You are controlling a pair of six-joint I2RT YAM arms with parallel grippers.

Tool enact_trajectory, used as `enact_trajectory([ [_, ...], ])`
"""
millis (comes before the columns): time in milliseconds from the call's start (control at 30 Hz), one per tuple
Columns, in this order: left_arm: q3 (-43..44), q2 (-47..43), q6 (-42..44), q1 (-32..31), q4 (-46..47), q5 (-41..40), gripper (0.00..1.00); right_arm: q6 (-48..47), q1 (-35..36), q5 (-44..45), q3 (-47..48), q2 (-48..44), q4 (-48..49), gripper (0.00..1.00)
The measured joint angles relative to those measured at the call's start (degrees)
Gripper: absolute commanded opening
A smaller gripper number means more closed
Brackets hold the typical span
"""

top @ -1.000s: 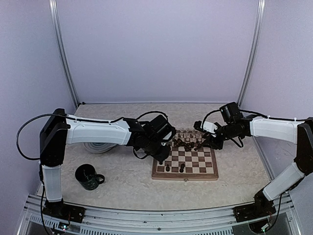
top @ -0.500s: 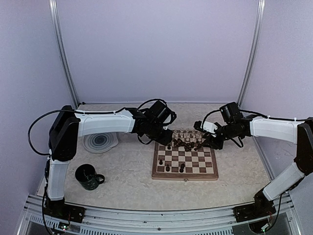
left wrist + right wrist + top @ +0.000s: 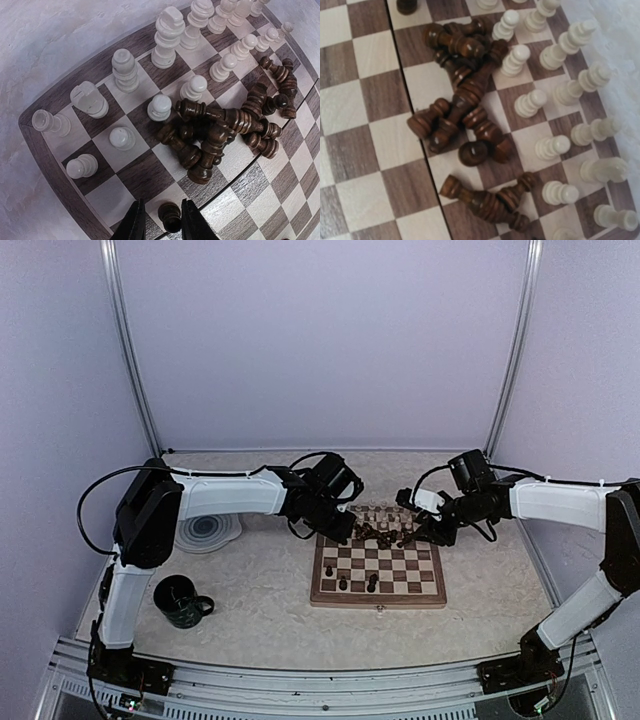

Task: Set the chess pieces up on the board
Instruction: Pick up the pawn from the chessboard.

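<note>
The board [image 3: 378, 601] lies mid-table. Cream pieces [image 3: 170, 30] stand in two rows along its far side. A pile of dark pieces [image 3: 220, 130] lies toppled just in front of them, and it also shows in the right wrist view [image 3: 465, 100]. Three dark pieces [image 3: 343, 583] stand near the front left. My left gripper [image 3: 162, 225] is open, with its fingers either side of an upright dark pawn [image 3: 170, 217] and small gaps showing. My right gripper [image 3: 415, 533] hovers over the pile's right side. Its fingers do not show in the right wrist view.
A dark green mug [image 3: 182, 601] stands at the front left. A round grey swirl plate [image 3: 205, 532] lies left of the board, partly under the left arm. Metal frame posts [image 3: 130, 350] stand at the back corners.
My left arm has swung from the board's near-left part back to its far-left corner, beside the dark pile. The right arm has barely moved.
</note>
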Motion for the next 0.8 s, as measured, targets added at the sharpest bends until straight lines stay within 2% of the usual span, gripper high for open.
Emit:
enact_trajectory([
  [267, 0.0, 0.3, 0.2, 0.0, -0.2, 0.7, 0.32, -0.1, 0.0, 0.1, 0.0, 0.2, 0.0, 0.43],
  [600, 0.0, 0.3, 0.0, 0.0, -0.5, 0.7, 0.18, -0.1, 0.0, 0.1, 0.0, 0.2, 0.0, 0.43],
  [800, 0.0, 0.3, 0.0, -0.3, -0.8, 0.4, 0.15, -0.1, 0.0, 0.1, 0.0, 0.2, 0.0, 0.43],
])
